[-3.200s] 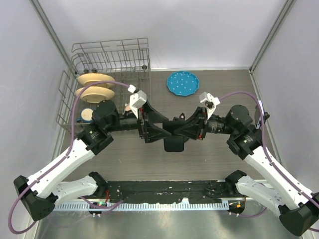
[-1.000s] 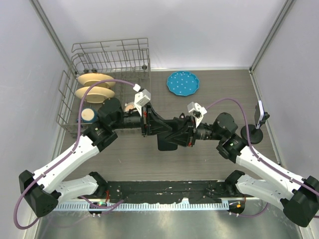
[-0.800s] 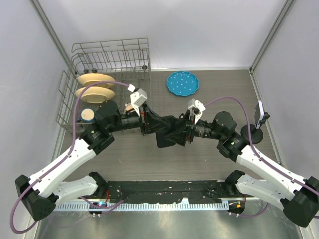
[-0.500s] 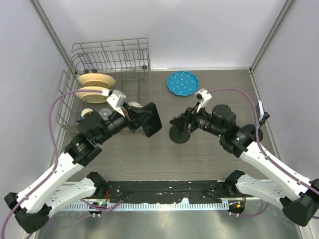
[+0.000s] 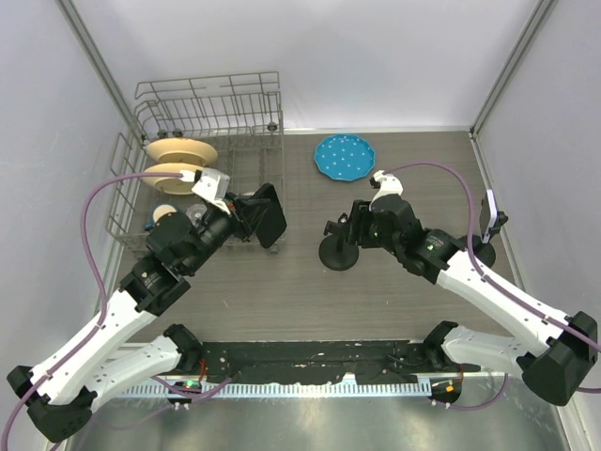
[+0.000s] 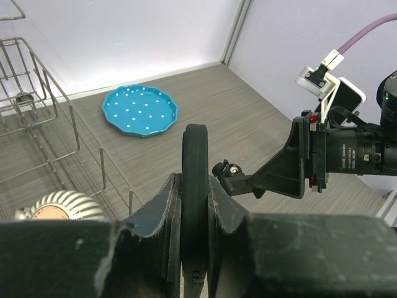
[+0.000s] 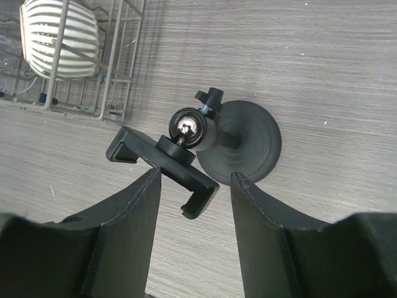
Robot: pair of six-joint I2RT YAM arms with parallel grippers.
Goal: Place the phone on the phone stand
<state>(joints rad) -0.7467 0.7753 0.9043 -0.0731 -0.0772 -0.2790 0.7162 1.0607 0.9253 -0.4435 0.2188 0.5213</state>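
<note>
A black phone (image 5: 268,214) is held off the table near the dish rack, my left gripper (image 5: 254,219) shut on it. In the left wrist view the phone (image 6: 195,149) stands edge-on between the fingers (image 6: 167,205). The black phone stand (image 5: 340,256) rests upright on the table at centre. My right gripper (image 5: 347,231) is open just above it. From the right wrist, the stand's round base (image 7: 254,146) and clamp head (image 7: 162,162) lie below my open right gripper (image 7: 195,177), and I cannot tell whether the fingers touch the clamp.
A wire dish rack (image 5: 207,103) with cream plates (image 5: 178,150) and a cup (image 5: 164,214) stands back left, close behind the phone. A blue dotted plate (image 5: 345,156) lies at the back centre. A small white device on a black stand (image 5: 487,216) is at the right edge.
A second ago both grippers met at mid-table with phone and stand. The left arm has since drawn back left with the phone. The right gripper has opened, and the stand rests on the table.
</note>
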